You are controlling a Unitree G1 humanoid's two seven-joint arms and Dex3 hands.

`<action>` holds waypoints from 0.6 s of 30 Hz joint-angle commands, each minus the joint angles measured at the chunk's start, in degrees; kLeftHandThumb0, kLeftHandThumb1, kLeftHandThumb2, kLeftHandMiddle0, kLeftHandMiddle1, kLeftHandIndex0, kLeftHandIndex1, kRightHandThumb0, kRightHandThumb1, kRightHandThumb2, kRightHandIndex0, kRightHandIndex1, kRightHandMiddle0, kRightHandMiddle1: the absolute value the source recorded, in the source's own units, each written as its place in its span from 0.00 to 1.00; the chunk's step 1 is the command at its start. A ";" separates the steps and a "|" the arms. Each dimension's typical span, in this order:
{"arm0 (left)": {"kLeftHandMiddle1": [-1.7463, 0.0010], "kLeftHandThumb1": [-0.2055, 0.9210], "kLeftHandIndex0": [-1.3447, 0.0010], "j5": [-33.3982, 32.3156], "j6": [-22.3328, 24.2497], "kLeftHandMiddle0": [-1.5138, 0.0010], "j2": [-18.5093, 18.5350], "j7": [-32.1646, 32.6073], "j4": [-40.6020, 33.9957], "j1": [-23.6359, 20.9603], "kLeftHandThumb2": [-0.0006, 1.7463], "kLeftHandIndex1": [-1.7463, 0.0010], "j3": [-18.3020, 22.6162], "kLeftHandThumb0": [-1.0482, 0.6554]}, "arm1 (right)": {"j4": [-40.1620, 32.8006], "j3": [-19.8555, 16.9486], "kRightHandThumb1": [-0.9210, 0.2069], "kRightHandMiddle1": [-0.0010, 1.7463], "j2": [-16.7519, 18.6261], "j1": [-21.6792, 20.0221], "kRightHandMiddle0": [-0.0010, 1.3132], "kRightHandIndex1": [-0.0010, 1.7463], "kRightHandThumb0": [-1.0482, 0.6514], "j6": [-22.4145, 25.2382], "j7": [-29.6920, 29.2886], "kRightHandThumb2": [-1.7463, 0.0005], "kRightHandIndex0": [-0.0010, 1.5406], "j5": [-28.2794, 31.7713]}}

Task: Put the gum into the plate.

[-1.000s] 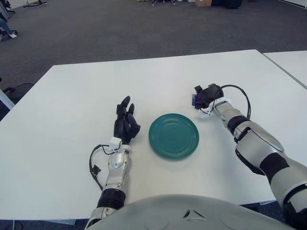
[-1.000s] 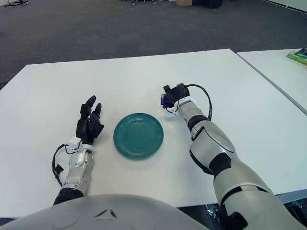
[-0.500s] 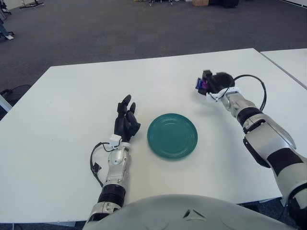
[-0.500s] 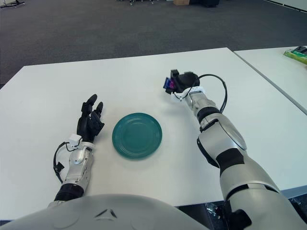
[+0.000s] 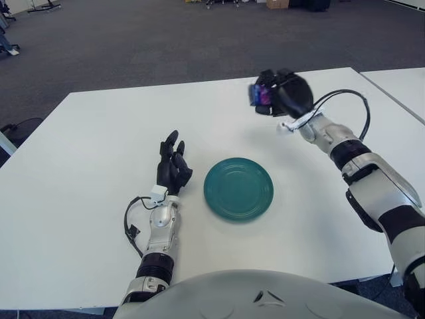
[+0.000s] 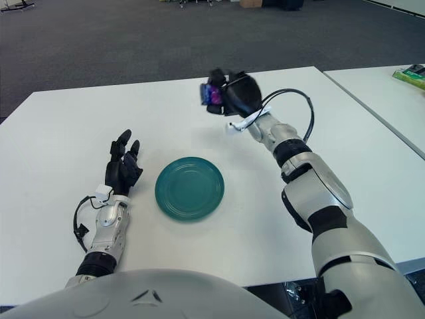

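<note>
My right hand (image 5: 279, 94) is raised above the white table (image 5: 99, 153), behind and to the right of the teal plate (image 5: 238, 188). Its fingers are shut on the gum (image 5: 261, 94), a small blue and purple pack that sticks out on the hand's left side; it also shows in the right eye view (image 6: 213, 94). The plate lies flat in the middle of the table with nothing in it. My left hand (image 5: 172, 167) rests on the table left of the plate, palm facing the plate, fingers pointing forward and holding nothing.
A second white table (image 5: 405, 86) stands to the right across a narrow gap. A green object (image 6: 414, 77) lies on it at the far right. Dark carpet lies beyond the table's far edge.
My right hand has lifted the gum off the table and carried it up and to the left, toward the space behind the plate. The left hand has stayed put.
</note>
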 commanded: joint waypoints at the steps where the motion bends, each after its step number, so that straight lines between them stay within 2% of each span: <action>1: 0.99 1.00 0.98 -2.52 -1.77 0.76 -8.18 2.13 11.17 8.14 0.54 0.60 0.90 0.08 | -5.47 3.41 0.00 1.00 -1.66 2.33 0.61 1.00 0.32 -2.96 -2.01 0.69 0.69 -4.50; 5: 0.99 1.00 0.97 -2.55 -1.06 0.76 -7.80 3.09 10.82 8.10 0.55 0.59 1.18 0.09 | -11.48 5.47 0.00 1.00 -2.84 4.89 0.63 1.00 0.33 -4.23 0.23 0.68 0.72 -7.48; 10: 0.99 1.00 0.97 -2.17 -0.96 0.76 -7.42 3.87 10.32 8.38 0.55 0.59 0.92 0.09 | -14.02 6.71 0.00 1.00 -3.33 5.49 0.62 1.00 0.33 -5.55 2.40 0.68 0.73 -9.47; 18: 0.99 1.00 0.97 -0.74 -1.43 0.76 -6.96 5.36 9.15 9.37 0.55 0.59 -0.04 0.10 | -9.64 11.89 0.00 1.00 -2.43 5.64 0.54 1.00 0.34 -8.04 5.07 0.68 0.71 -13.88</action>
